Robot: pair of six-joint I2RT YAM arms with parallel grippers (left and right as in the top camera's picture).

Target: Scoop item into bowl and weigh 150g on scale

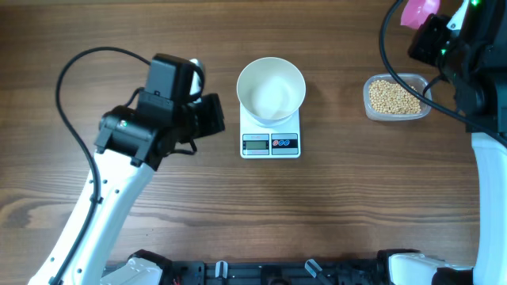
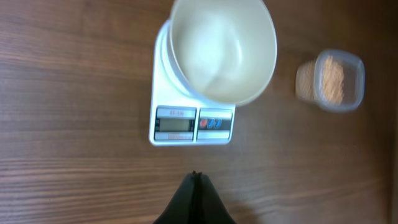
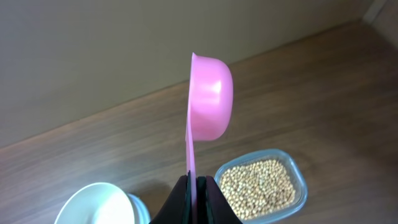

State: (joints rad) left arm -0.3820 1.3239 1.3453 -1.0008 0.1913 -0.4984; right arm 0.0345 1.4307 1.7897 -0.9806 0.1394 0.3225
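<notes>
Right gripper (image 3: 193, 186) clamps the pink scoop (image 3: 210, 99) upright; beans (image 3: 258, 182) lie lower right, nearest this arm.

Our left arm (image 1: 99, 210) rises from the lower left of the overhead frame and bends toward the centre. The left gripper (image 2: 195, 179) sits at the bottom centre of its wrist view, jaws pressed together with nothing between them. Our right arm (image 1: 491, 198) runs up the right edge of the overhead frame to the upper right corner. There the right gripper (image 3: 194, 184) has its jaws clamped on the thin handle of a pink scoop (image 3: 210, 99), held upright above the fingers.
</notes>
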